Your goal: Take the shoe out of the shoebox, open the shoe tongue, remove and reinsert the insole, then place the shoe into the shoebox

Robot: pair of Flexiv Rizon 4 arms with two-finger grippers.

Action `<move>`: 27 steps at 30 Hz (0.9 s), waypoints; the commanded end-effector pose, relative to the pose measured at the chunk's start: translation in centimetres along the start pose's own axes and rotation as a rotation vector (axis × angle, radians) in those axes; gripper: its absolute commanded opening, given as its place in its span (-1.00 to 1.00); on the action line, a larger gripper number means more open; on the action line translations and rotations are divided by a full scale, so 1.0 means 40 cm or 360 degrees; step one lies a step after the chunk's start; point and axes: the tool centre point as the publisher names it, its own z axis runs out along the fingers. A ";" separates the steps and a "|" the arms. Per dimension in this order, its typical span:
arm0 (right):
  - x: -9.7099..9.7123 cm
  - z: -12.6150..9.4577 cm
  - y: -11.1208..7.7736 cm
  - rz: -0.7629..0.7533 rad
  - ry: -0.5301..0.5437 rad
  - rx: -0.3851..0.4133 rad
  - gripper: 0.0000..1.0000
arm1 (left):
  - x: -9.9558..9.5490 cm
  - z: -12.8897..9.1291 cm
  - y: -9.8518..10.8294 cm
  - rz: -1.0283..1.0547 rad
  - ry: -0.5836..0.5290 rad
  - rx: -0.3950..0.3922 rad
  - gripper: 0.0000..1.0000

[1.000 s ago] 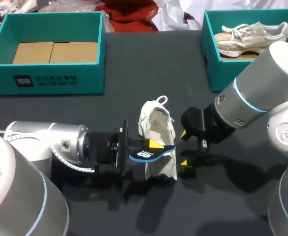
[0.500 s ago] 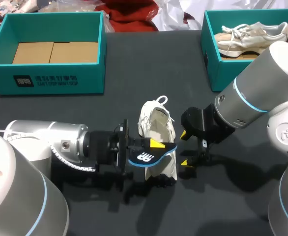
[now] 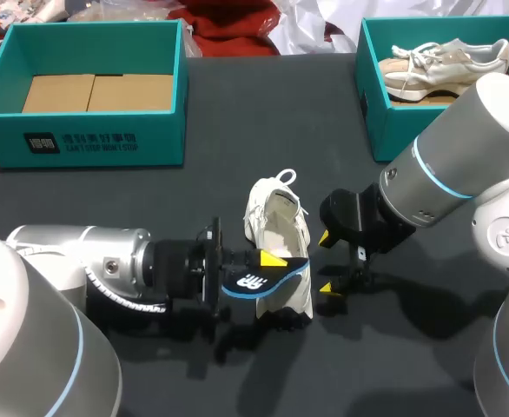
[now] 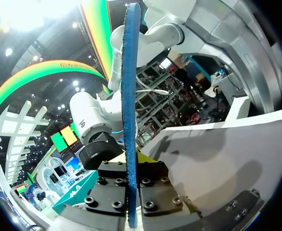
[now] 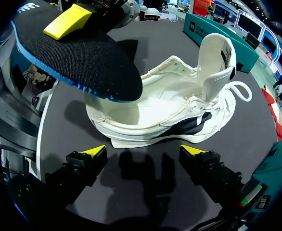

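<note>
One insole (image 3: pixel 253 280) drawn back, clamped in left jaws; right jaws wide, empty, beside shoe (image 3: pixel 276 230); two shoeboxes (image 3: pixel 94 139).

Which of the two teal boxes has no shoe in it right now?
The far-left shoebox: only brown cardboard lies in it. The far-right shoebox holds a beige sneaker.
</note>
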 end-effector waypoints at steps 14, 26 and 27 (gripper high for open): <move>0.003 0.002 0.000 0.0000 -0.0004 0.0001 1.00 | 0.019 0.025 0.061 -0.0034 -0.0027 -0.0026 -1.00; 0.003 0.002 0.000 0.0000 -0.0004 0.0001 1.00 | 0.013 0.013 0.080 -0.0041 -0.0053 -0.0035 -1.00; 0.003 0.002 0.000 0.0000 -0.0004 0.0001 1.00 | 0.012 0.013 0.082 -0.0037 -0.0055 -0.0037 -1.00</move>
